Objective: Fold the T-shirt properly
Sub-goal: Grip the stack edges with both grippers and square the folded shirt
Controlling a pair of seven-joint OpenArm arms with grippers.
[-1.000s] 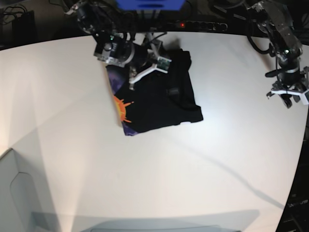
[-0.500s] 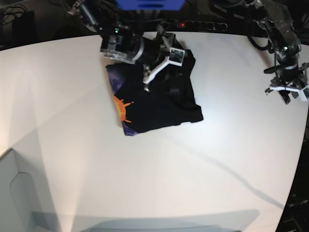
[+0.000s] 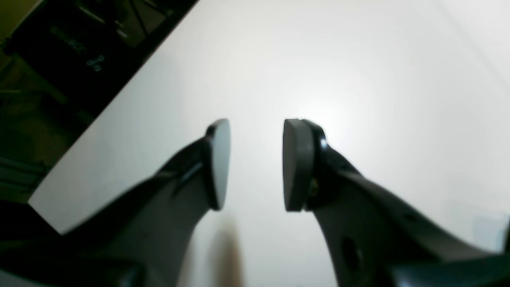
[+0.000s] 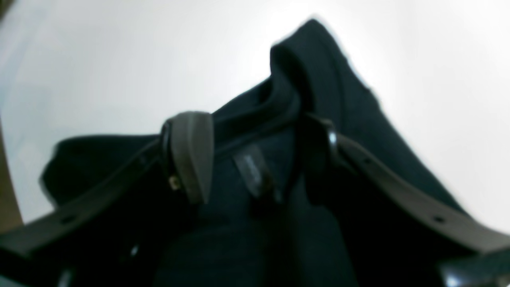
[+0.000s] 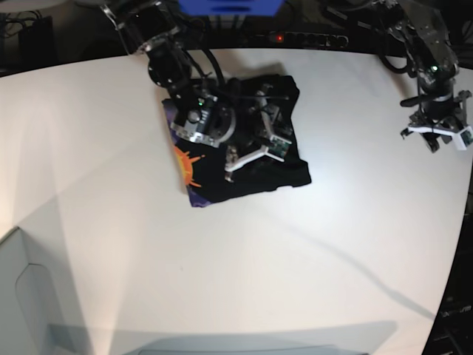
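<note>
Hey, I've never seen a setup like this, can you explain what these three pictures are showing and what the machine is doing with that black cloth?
This is a robot with two arms working over a white table. The wide picture is taken from above and in front; the other two come from small cameras mounted on each arm's wrist, looking down past its end effector.

The black cloth is a T-shirt, already folded into a rough rectangle, with an orange and purple print showing at one edge.

The right end effector hangs over the shirt. Its wrist view shows its two fingers spread apart with the dark fabric below and between them; it does not look pinched, though that picture is blurry.

The left end effector sits off to the side. Its wrist view shows it partly open above bare table, holding nothing.
</note>
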